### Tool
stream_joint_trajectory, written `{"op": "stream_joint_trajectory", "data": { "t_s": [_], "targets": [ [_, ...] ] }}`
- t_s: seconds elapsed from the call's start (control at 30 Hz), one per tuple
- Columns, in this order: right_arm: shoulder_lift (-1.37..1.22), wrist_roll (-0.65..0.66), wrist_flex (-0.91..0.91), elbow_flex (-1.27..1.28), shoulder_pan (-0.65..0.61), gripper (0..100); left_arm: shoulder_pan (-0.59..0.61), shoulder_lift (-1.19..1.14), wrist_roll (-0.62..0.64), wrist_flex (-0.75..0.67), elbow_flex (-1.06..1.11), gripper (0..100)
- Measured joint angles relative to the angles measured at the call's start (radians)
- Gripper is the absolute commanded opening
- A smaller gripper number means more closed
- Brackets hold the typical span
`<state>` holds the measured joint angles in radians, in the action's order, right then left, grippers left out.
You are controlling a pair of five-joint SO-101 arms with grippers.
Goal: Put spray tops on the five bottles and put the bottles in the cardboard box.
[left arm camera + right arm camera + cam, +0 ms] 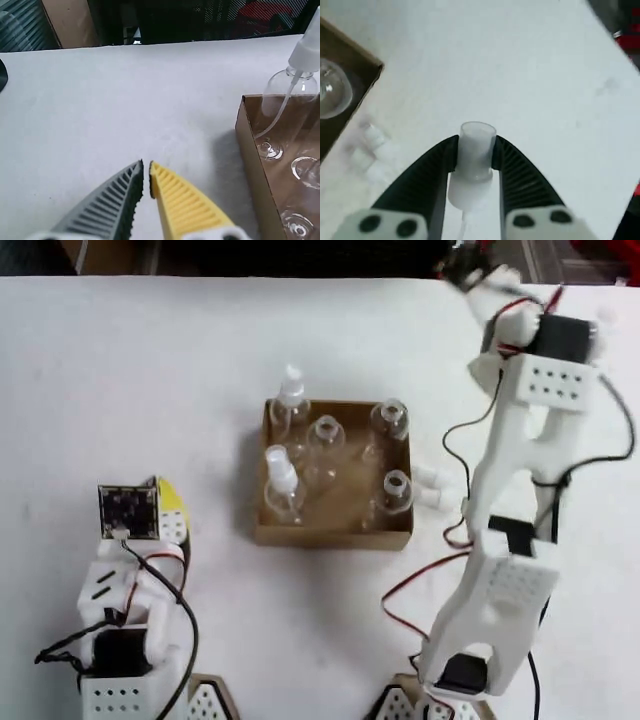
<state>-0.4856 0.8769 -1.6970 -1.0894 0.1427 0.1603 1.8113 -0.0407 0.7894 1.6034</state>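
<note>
All 5 bottles already stand in the cardboard box (330, 535) at the middle of the tabletop (150, 370). The 2 on its left side, the far-left bottle (290, 405) and the near-left bottle (283, 490), wear spray tops. The other 3, the middle bottle (325, 435), the far-right bottle (388, 420) and the near-right bottle (397, 487), are open-necked. So the boxing looks done, and 3 tops appear left to fit. Of those, 2 loose spray tops (432, 487) lie on the tabletop just right of the box. The third spray top (476, 165) is clamped between the fingers of the right hand (475, 144), out toward the far right edge of the tabletop, well apart from the box. The left hand (146, 169) sits near and left of the box, its fingers almost together, gripping nothing.
</note>
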Motion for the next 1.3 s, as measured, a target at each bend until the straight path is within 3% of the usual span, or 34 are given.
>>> {"op": "stream_joint_trajectory", "data": {
  "t_s": [0.6,0.9,1.3],
  "targets": [
    [0.466,-0.571,-0.009,-0.011,-0.006,1.5,0.000,0.000,0.000,0.000,0.000,2],
    [0.856,-0.606,0.006,0.430,-0.166,1.5,0.000,0.000,0.000,0.000,0.000,2],
    [1.244,-0.609,0.568,1.036,-0.207,1.6,0.000,0.000,0.000,0.000,0.000,2]
  ]
}}
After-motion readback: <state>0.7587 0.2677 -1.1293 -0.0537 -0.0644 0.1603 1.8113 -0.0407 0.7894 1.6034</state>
